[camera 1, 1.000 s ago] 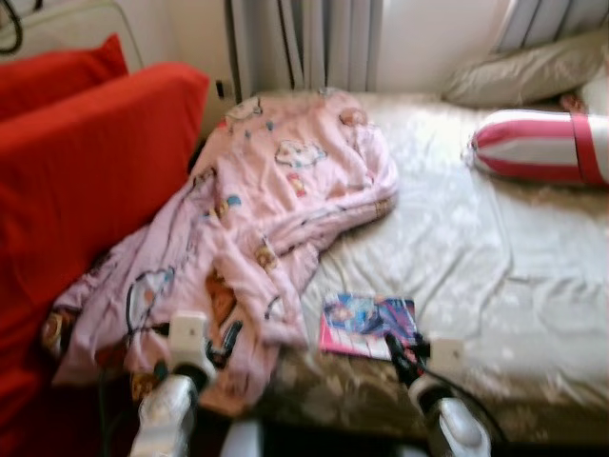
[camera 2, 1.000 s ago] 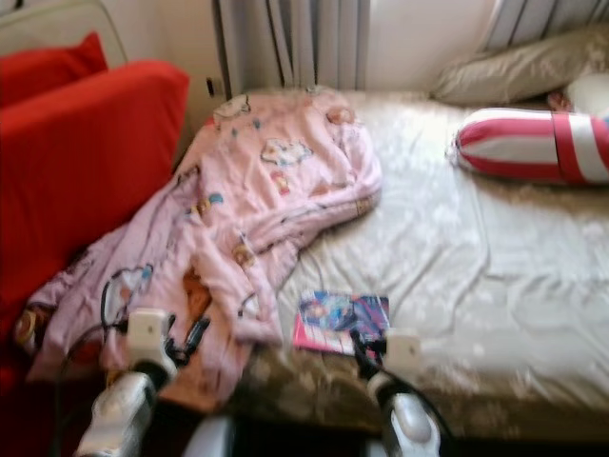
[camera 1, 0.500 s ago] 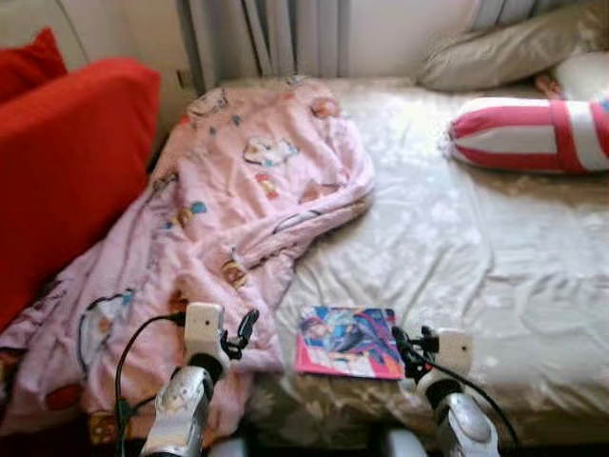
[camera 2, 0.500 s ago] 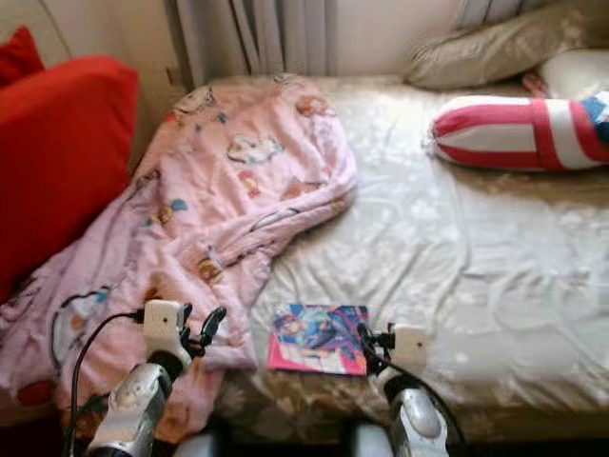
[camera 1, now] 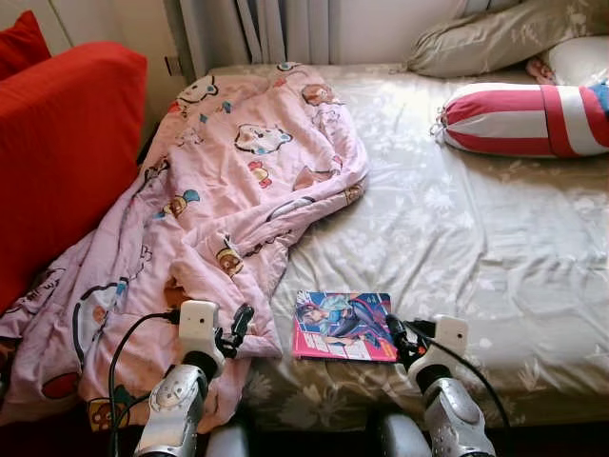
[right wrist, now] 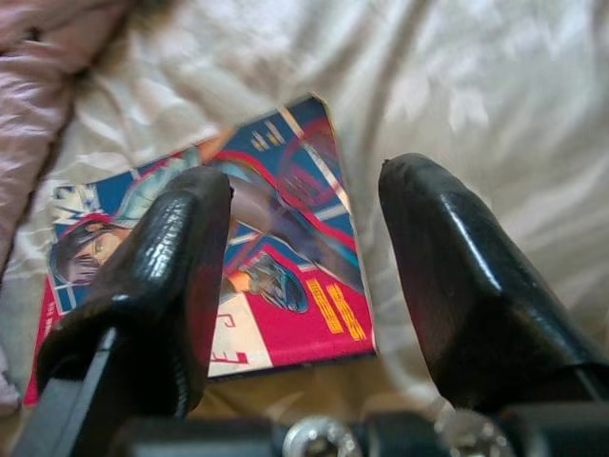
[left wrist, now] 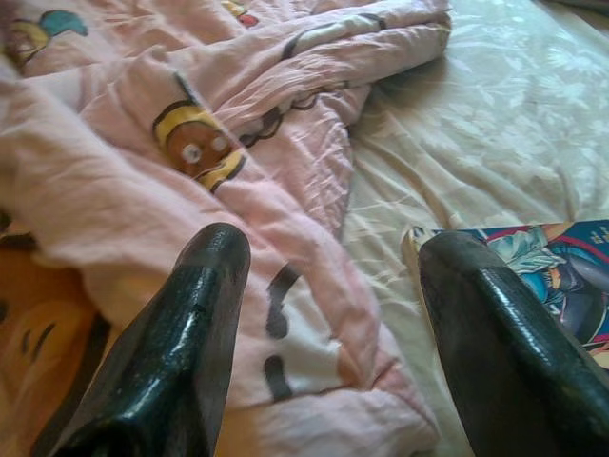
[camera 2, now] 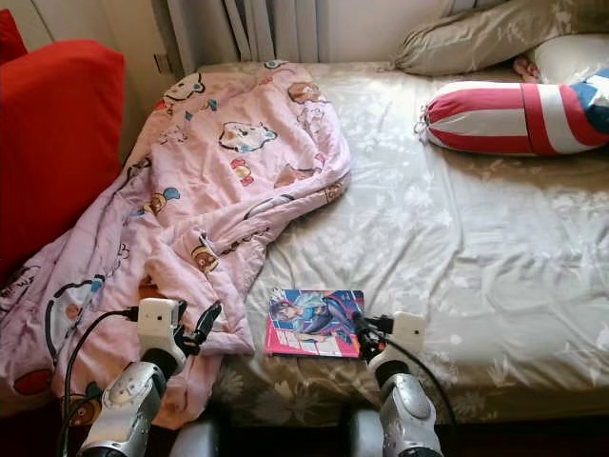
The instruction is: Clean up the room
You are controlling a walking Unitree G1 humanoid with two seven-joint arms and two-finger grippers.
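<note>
A colourful comic book (camera 1: 343,326) lies flat near the bed's front edge. A rumpled pink cartoon blanket (camera 1: 219,200) covers the bed's left side and spills over its edge. My right gripper (camera 1: 396,335) is open just at the book's right edge, its fingers (right wrist: 181,257) straddling the cover (right wrist: 276,257). My left gripper (camera 1: 238,326) is open over the blanket's lower hem, its fingers (left wrist: 190,333) above the pink cloth (left wrist: 190,143), with the book's corner (left wrist: 533,248) beside them.
A red-and-white striped bolster (camera 1: 523,119) and a beige pillow (camera 1: 495,38) lie at the bed's far right. A red sofa (camera 1: 57,152) stands to the left. Curtains (camera 1: 276,29) hang behind. The beige sheet (camera 1: 495,248) is bare on the right.
The camera has come closer and turned right, so the whole scene shifted and sharpened. Both grippers now sit nearer the bed's edge, the right one close to the book.
</note>
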